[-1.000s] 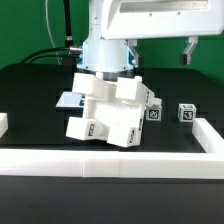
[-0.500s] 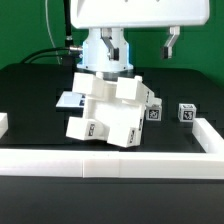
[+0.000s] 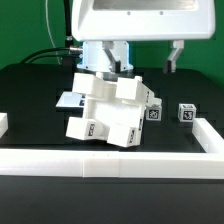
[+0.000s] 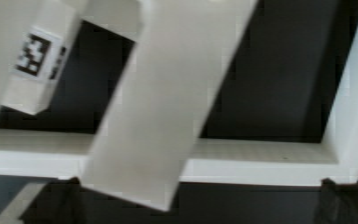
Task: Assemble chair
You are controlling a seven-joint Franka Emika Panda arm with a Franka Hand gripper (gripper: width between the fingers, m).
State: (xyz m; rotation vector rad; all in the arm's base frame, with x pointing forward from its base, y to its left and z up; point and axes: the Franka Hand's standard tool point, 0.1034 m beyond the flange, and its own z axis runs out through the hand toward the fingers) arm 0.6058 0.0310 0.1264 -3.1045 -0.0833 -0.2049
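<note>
**Task item.** The chair (image 3: 105, 115) is sitting near the middle of the black table (image 3: 30, 85) as a partly built cluster. Several white blocks are already joined and the cluster is resting at a tilt, not upright on legs. By judgement, assembly is well under way but not complete. One small tagged piece (image 3: 155, 112) is lying just beside the cluster on the exterior view's right, and whether it is touching cannot be told. A second tagged piece (image 3: 186, 114) is lying apart, further right. Both appear to be waiting to be fitted.

**Gripper.** In the wrist view the gripper (image 4: 197, 200) is hanging over the chair's framework with its two dark fingertips spread wide, grasping nothing. A long white member (image 4: 167, 100) is running slantwise beneath it, crossing a white bar (image 4: 247, 155), with a narrow tagged strut (image 4: 37, 60) alongside.

**Surroundings.** The arm (image 3: 135, 15) is looming over the cluster and hiding part of the robot's base. The marker board (image 3: 66, 101) is lying flat just behind the chair on the exterior view's left. The low border wall (image 3: 110, 160) is closing off the near edge and the right side. It is limiting the room around the further piece, which by judgement could hamper a grasp there.
</note>
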